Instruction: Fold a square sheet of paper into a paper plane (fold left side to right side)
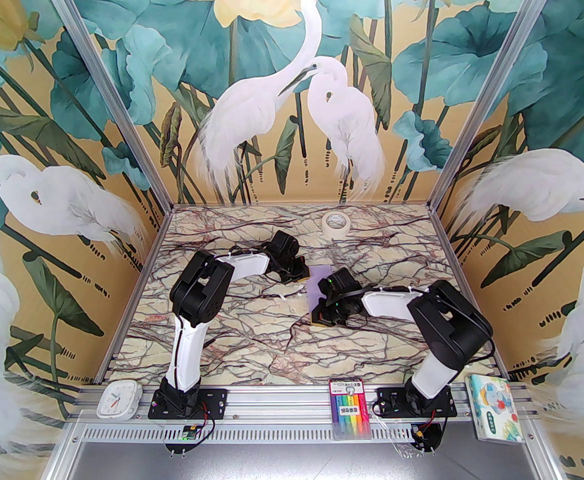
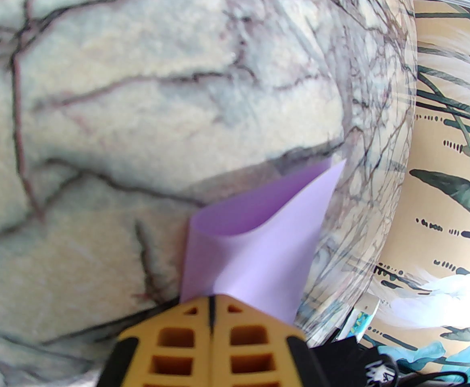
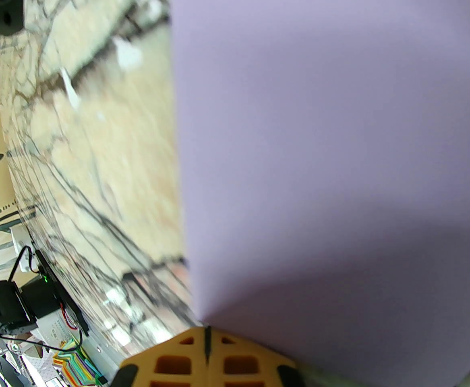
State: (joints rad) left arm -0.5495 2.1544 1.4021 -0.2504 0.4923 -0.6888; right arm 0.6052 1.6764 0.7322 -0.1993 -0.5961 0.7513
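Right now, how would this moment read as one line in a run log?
step: left-to-right fold | square sheet of paper: curled over, uncreased | left tool: shut on its edge | right tool: shut on its near edge

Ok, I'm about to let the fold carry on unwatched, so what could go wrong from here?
1. The left gripper and the right gripper each look shut on an edge of the sheet. If they move apart, the thin paper could tear or slip out.
2. In the left wrist view the sheet bends over in a soft, uncreased loop. Pressing it flat like this may set a crooked crease.
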